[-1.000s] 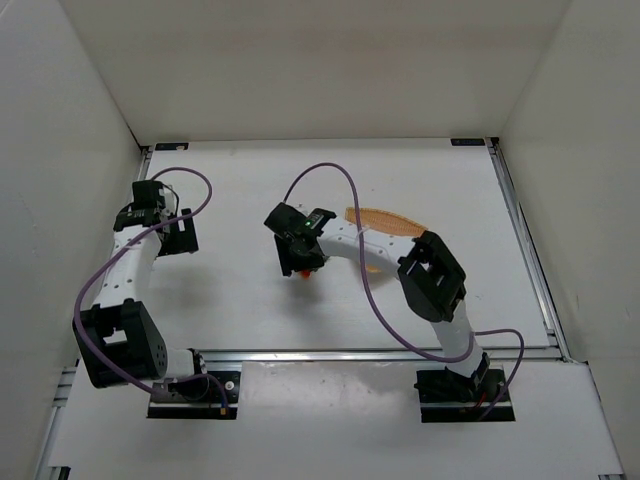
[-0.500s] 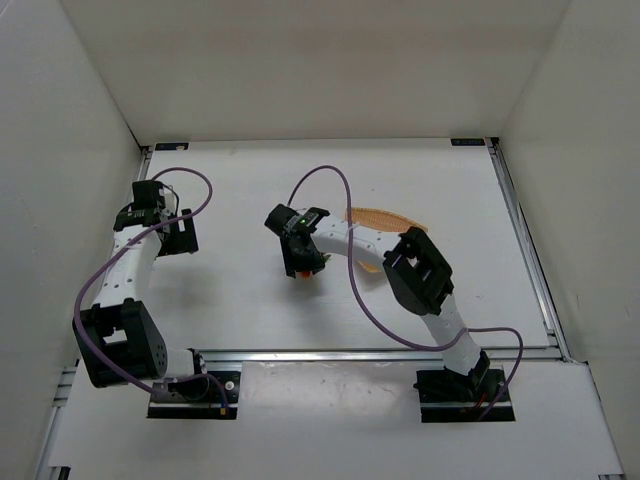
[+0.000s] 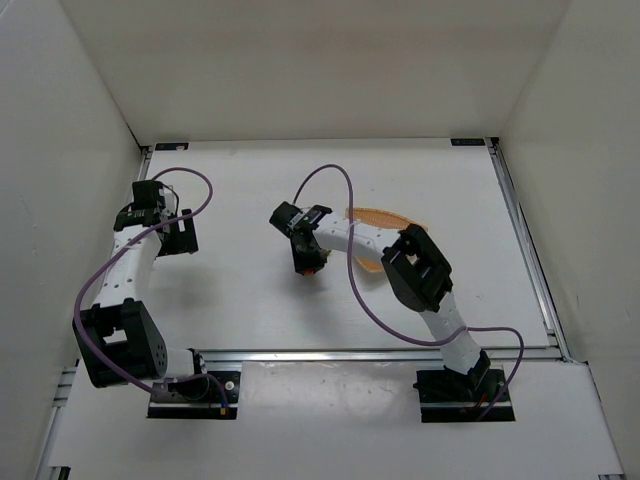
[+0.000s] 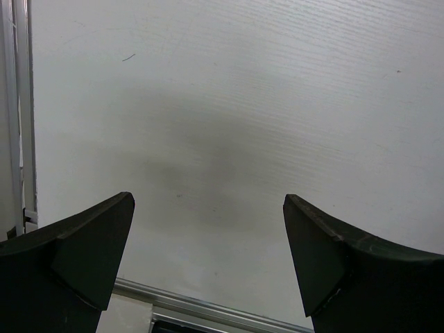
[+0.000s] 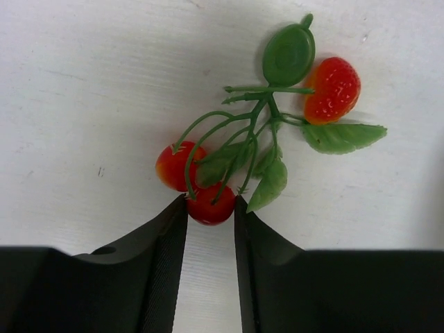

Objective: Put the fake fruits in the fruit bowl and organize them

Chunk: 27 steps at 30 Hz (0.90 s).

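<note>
your right gripper (image 5: 210, 208) pinches only the lowest berry of the red-orange berry cluster with green stems (image 5: 239, 156), on the table beside the tan woven wicker basket (image 3: 385, 216). that tip grip may slip on lift. left gripper (image 4: 208, 208) spread, empty.

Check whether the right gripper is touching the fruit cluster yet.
Touching. The right wrist view shows the right gripper with both fingers pressed against the lowest red berry of the fruit cluster, no gap on either side.
</note>
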Each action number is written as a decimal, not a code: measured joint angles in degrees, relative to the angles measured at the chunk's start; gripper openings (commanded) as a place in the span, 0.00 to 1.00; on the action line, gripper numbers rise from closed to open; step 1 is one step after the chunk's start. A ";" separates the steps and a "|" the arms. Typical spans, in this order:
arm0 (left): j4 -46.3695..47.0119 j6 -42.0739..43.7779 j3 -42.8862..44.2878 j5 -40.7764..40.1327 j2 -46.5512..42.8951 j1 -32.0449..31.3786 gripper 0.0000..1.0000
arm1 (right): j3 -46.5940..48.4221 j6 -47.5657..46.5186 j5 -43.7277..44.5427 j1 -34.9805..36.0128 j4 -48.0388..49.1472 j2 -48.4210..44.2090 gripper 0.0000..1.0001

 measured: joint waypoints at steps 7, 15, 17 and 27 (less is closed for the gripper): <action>0.04 0.17 -0.09 -0.02 0.00 0.00 1.00 | -0.22 -0.59 -0.44 -0.28 0.44 -0.02 0.24; 0.00 0.28 -0.50 -0.02 0.00 0.00 1.00 | -2.56 -1.29 -0.92 -0.02 1.46 -3.30 0.15; 0.00 0.28 -0.50 -0.02 0.04 0.00 1.00 | -3.04 -1.31 -1.07 0.26 1.27 -6.51 0.15; 0.00 1.42 -0.50 -1.33 0.04 -3.10 1.00 | -8.41 -0.98 0.13 -2.56 3.21 -29.70 0.14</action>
